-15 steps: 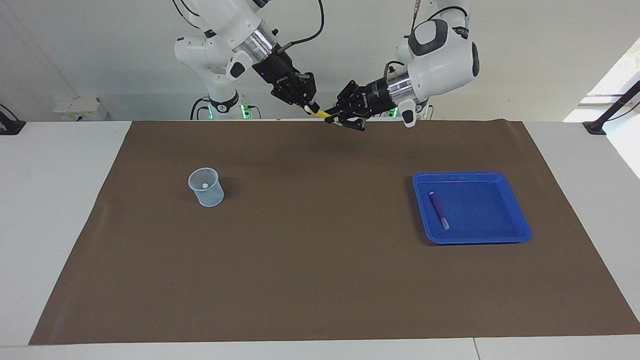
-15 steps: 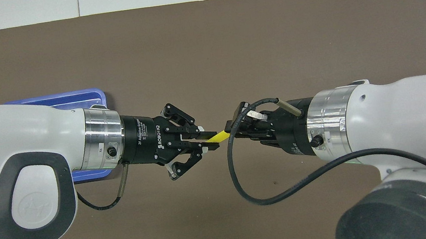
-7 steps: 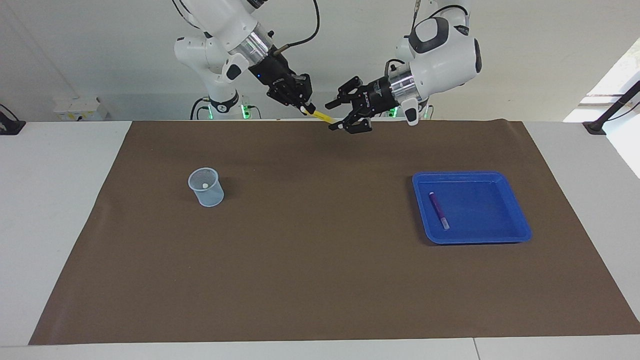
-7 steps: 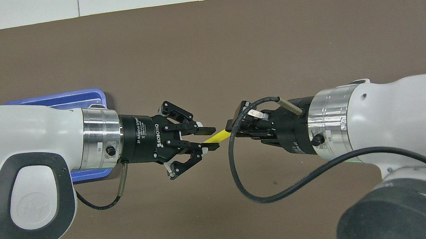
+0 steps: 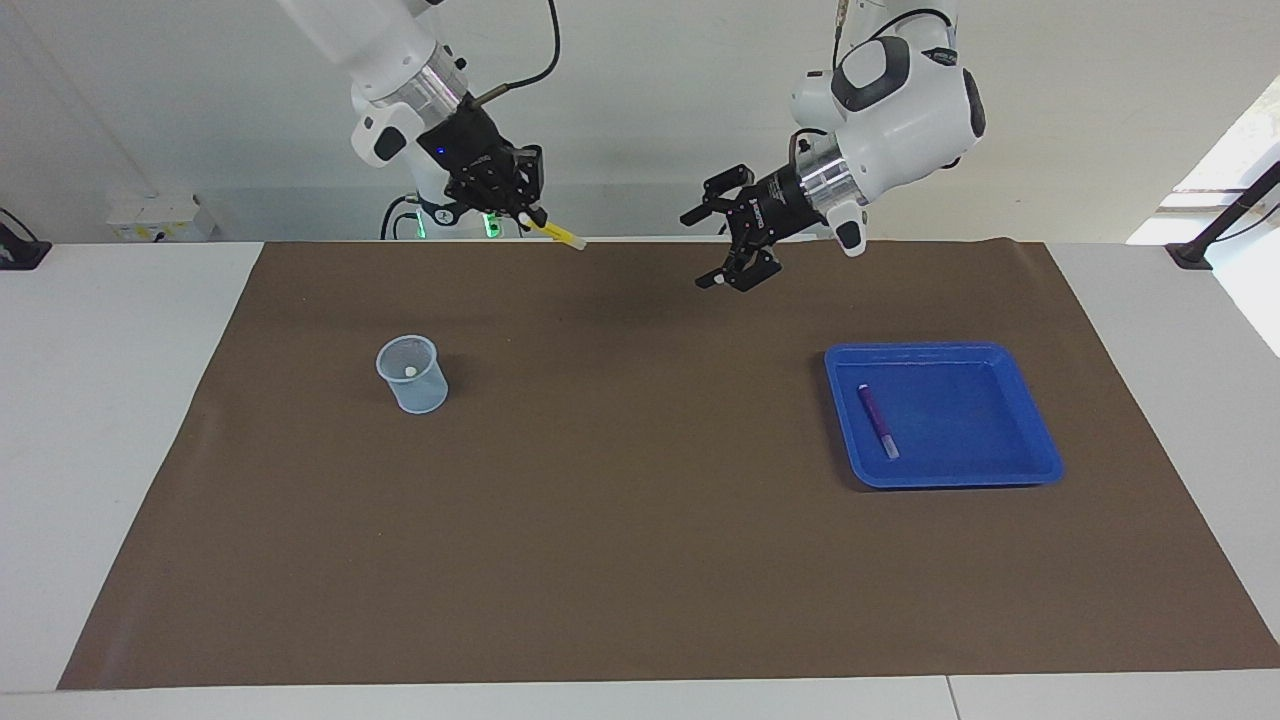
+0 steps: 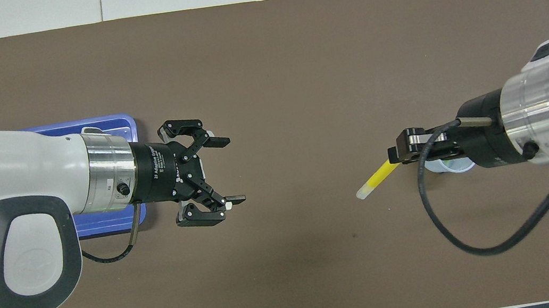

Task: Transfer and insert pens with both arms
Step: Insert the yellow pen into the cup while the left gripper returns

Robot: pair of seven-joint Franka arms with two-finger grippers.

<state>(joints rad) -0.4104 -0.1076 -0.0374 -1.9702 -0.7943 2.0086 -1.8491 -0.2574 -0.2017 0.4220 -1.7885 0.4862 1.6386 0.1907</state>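
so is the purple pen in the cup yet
No, the purple pen lies flat in the blue tray, well apart from the cup.

We look from two high cameras. One faces the robots from across the table [image 5: 100, 400], far enough back to take in the whole brown mat [image 5: 640, 560], with the arms' bases at the top. The other looks steeply down from above the robots' end, much closer, so the arms fill its lower corners. Both share the brown mat and the blue tray [image 5: 1040, 465] [image 6: 127, 122], turned half around between them.
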